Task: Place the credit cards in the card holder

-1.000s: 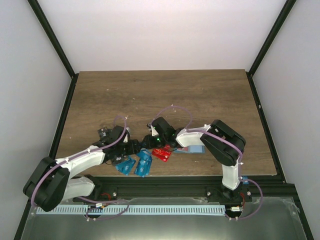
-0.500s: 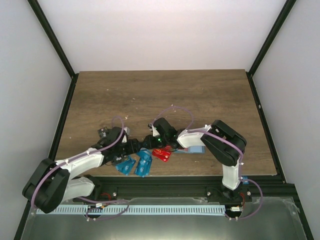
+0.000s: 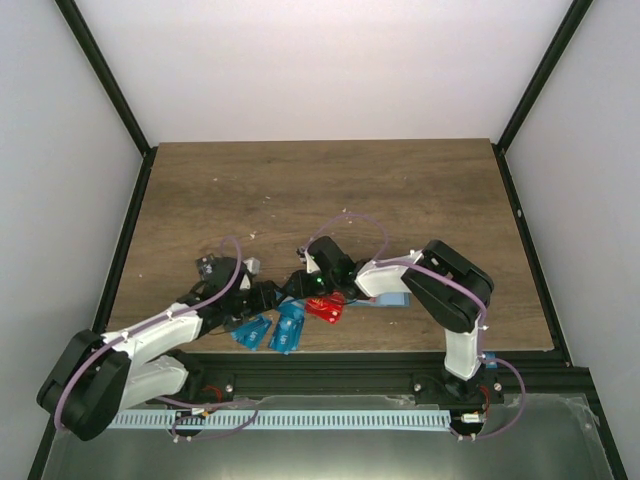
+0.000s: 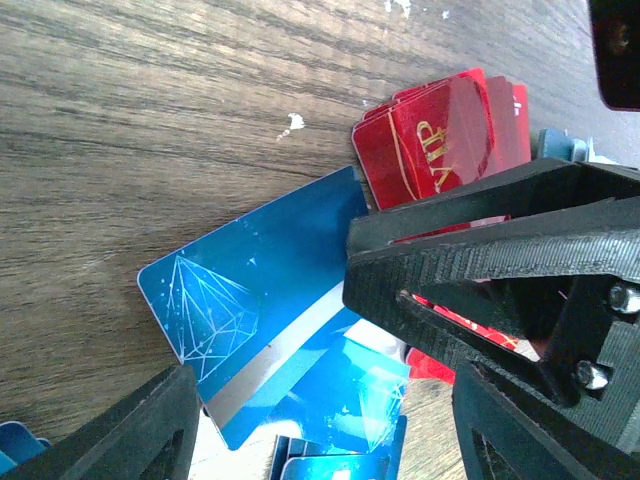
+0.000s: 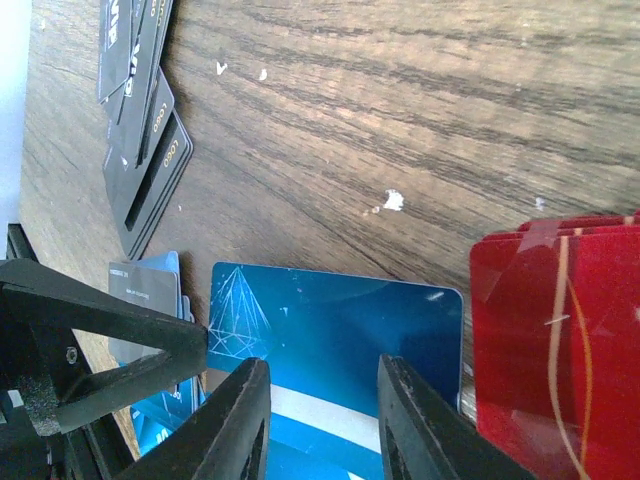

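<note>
Low at centre, over one blue card (image 4: 250, 290), left gripper (image 4: 320, 430) hung wide open and right gripper (image 5: 322, 410) part-open, neither gripping. Holder (image 3: 393, 299) lay right of the red cards (image 3: 323, 309). Sliding the card clear before pinching seemed wisest.

A robotics lab test cell: a wood-grain desk (image 3: 330, 190) is boxed in by plain white panels (image 3: 330, 60) and black frame struts (image 3: 105, 75). The cabled left arm (image 3: 160, 325) and right arm (image 3: 450, 290) are bolted to a black rail (image 3: 330, 375) at the near edge, beside a slotted cable duct (image 3: 300, 420).
</note>
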Available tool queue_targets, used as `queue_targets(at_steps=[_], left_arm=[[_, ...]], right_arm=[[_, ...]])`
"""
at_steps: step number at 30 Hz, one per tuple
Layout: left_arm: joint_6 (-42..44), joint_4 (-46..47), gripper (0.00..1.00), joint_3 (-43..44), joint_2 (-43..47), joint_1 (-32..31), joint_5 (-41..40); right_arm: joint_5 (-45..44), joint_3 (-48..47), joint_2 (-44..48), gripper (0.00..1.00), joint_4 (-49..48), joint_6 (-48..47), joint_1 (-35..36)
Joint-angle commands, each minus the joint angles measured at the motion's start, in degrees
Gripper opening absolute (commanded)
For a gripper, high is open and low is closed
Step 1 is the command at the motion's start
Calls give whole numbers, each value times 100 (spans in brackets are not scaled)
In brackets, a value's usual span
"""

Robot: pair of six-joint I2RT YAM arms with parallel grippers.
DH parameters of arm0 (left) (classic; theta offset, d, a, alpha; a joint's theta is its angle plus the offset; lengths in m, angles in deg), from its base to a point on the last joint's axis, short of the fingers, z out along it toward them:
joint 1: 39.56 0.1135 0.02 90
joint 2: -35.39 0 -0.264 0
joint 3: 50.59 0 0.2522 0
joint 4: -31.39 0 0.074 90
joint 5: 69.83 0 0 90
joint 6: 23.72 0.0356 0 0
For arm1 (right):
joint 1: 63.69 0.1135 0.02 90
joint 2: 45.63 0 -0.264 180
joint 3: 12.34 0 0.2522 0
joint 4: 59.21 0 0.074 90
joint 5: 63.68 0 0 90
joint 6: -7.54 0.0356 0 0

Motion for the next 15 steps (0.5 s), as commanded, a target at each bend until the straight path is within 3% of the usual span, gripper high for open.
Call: queue_targets(at_steps=[1, 15], left_arm=[[-74, 697, 71, -4, 135, -9, 317], [-379, 1854, 54, -441, -186, 13, 204]], right_arm=[[-50, 344, -169, 33, 612, 108, 28], [336, 754, -227, 27, -166, 586, 29]])
